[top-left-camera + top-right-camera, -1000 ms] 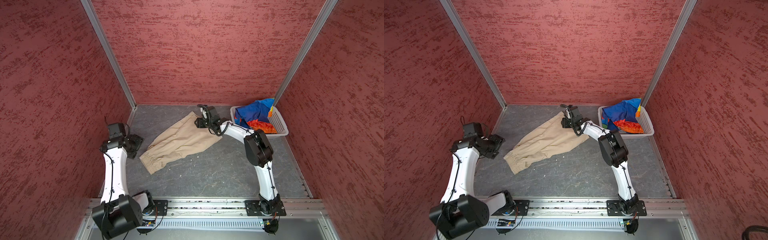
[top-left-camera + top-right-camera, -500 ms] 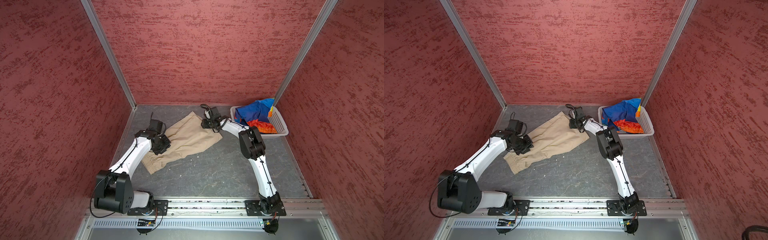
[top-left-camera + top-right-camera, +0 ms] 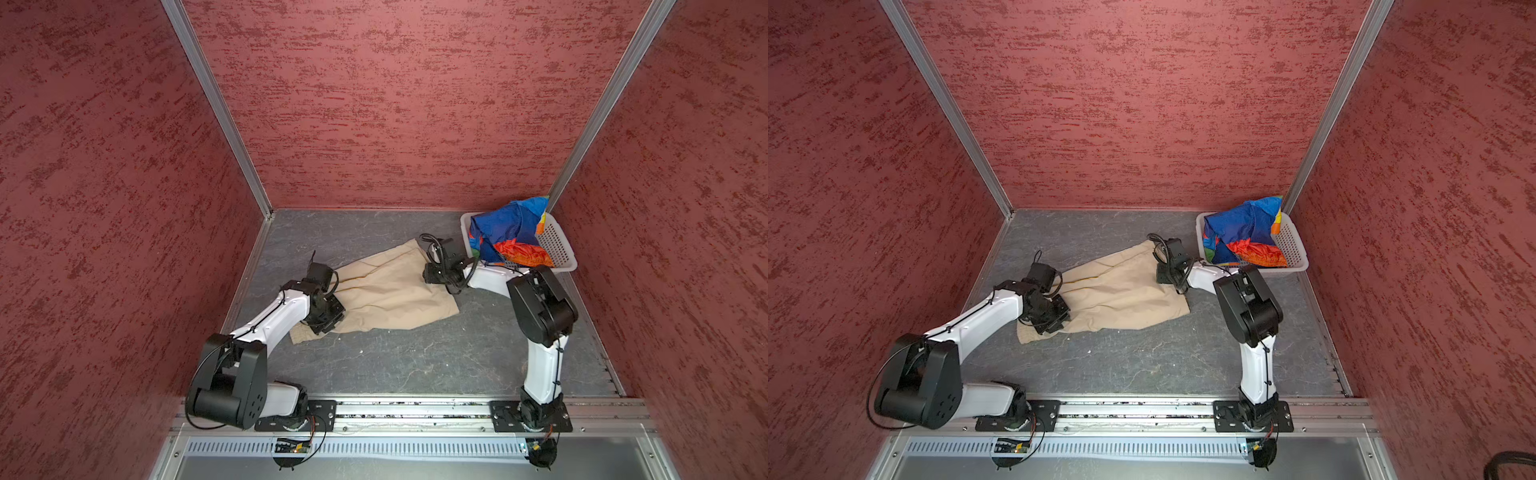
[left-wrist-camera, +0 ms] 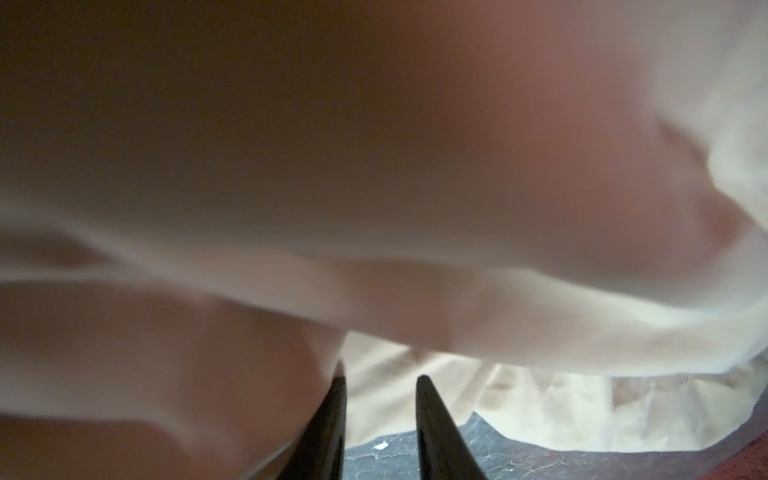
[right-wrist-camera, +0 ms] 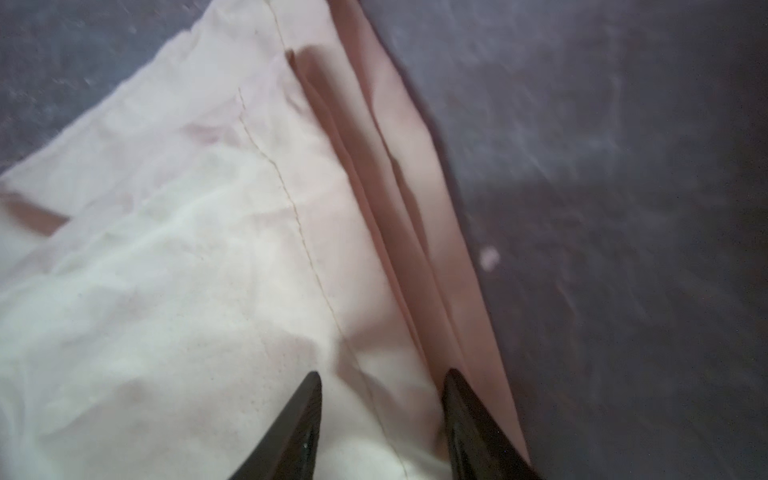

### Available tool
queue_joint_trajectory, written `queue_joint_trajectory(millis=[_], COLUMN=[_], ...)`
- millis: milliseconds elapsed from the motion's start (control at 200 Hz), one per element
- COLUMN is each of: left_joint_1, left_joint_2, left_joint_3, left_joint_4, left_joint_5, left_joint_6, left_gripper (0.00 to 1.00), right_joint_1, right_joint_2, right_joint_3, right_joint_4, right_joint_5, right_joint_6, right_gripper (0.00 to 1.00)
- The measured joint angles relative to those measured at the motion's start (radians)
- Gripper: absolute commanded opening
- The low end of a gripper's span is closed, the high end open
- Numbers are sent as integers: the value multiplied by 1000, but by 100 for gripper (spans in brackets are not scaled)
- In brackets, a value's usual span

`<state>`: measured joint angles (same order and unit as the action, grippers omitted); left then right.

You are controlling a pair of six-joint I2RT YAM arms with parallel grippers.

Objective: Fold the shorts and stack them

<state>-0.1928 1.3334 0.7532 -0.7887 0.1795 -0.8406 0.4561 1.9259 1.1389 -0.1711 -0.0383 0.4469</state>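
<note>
Bare gray surface (image 3: pixel 415 365) lies open along the near side; the beige shorts (image 3: pixel 390 291) cover the middle, and the white basket (image 3: pixel 561 249) fills the far right corner.

No text, label, brand, number or sign is legible in any view.
</note>
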Motion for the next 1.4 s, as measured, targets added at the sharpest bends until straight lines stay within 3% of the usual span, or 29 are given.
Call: queue_joint_trajectory(millis=[170, 296, 496, 706, 967, 1087, 1252, 1398], left_joint_1=[29, 54, 97, 134, 172, 178, 181, 182], left_joint_2=[-99, -129, -141, -158, -148, -142, -142, -129], left_joint_3=[-105, -171, -211, -227, -229, -227, -229, -229], left_joint_4=[-1, 3, 18, 36, 42, 42, 44, 62], left_joint_5=[-1, -1, 3, 31, 68, 76, 80, 88], left_joint_6=[0, 1, 9, 23, 49, 53, 52, 52], left_gripper=[39, 39, 39, 39, 39, 39, 39, 38], right_joint_1=[-4, -5, -25, -45, -45, -45, -49, -61], right_joint_2=[-174, -219, -199, -61, 87, 118, 125, 122], right_joint_3=[-223, -249, -62, 179, 222, 231, 238, 246], right_joint_4=[35, 2, -94, -114, -167, -177, -173, -166], right_joint_5=[-22, -40, -16, 1, -10, -20, -24, -16], right_joint_6=[103, 126, 74, -3, -55, -62, -56, -55], right_gripper=[52, 59, 61, 59, 56, 42, 2, 0])
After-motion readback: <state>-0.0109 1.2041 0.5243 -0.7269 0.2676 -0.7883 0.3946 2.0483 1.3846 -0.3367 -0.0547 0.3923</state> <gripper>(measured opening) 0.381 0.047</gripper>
